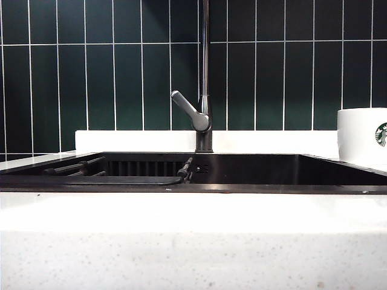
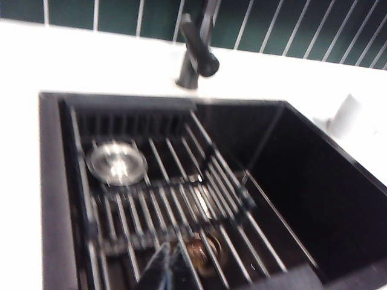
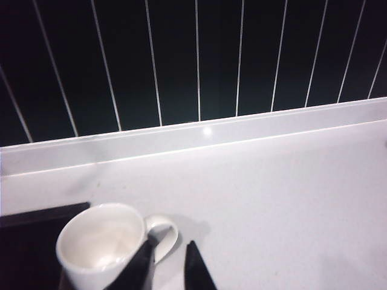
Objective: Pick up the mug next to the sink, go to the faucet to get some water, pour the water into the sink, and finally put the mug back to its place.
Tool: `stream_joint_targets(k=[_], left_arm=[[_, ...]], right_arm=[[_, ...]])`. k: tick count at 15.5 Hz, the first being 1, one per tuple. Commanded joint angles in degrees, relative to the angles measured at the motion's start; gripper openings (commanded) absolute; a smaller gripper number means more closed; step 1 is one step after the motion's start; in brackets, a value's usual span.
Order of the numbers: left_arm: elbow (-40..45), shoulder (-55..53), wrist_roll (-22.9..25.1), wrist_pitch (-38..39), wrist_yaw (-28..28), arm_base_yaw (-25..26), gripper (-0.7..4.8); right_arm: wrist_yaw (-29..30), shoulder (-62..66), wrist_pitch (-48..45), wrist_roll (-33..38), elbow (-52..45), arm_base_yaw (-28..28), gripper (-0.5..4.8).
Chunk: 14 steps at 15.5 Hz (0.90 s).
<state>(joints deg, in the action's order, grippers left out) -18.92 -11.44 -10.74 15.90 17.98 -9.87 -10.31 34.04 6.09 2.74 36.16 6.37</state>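
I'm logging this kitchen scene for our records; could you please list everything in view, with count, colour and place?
mug: one, white with a green logo, upright on the countertop right of the sink.
sink: one, black, recessed in the countertop.
faucet: one, chrome-grey with an angled lever, behind the sink at the middle.
wire rack: one, dark, inside the sink's left part.
drain strainer: one, silver, on the wire rack.
countertop: one, white speckled, around the sink.
wall tiles: many, dark green, behind the counter.
left gripper: shut, above the sink.
right gripper: open, fingers apart beside the mug's handle.
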Motion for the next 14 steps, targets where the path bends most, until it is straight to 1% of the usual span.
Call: stream_joint_targets(k=[1, 2, 6, 7, 8, 10, 11, 12, 14], left_arm=[[-1.4, 3.6, 1.1, 3.0, 0.2, 0.0, -0.06], [-1.9, 6.3, 2.6, 3.7, 0.2, 0.0, -0.06], [-2.6, 11.5, 2.6, 7.4, 0.0, 0.0, -0.06], [-3.6, 11.4, 3.4, 9.9, 0.0, 0.0, -0.06], [-3.7, 11.4, 4.7, 9.9, 0.0, 0.0, -0.06], [-3.6, 11.3, 5.0, 9.4, -2.3, 0.0, -0.06], [-3.2, 11.4, 6.1, 8.8, -3.9, 0.0, -0.06], [-2.6, 11.3, 7.8, 7.4, -6.4, 0.0, -0.06], [-1.5, 11.3, 7.8, 6.3, -7.8, 0.0, -0.06]], right_arm=[[-0.1, -7.8, 7.6, -0.4, 0.3, -0.7, 0.49], [-0.1, -12.9, 11.0, -1.7, 0.3, -0.7, 0.48], [0.1, -25.4, 21.3, -6.4, 0.3, -0.7, 0.49], [1.6, -29.7, 24.8, -6.9, 0.3, -0.7, 0.49], [2.8, -33.2, 27.1, -6.9, 0.3, -0.7, 0.49], [3.1, -34.0, 29.3, -7.1, 0.4, -0.6, 0.48], [5.9, -33.7, 29.6, -7.1, 0.1, -0.7, 0.38], [7.1, -33.9, 28.2, -7.1, -1.1, -0.7, -0.06], [7.9, -33.9, 25.3, -7.0, -3.4, -0.7, -0.06]])
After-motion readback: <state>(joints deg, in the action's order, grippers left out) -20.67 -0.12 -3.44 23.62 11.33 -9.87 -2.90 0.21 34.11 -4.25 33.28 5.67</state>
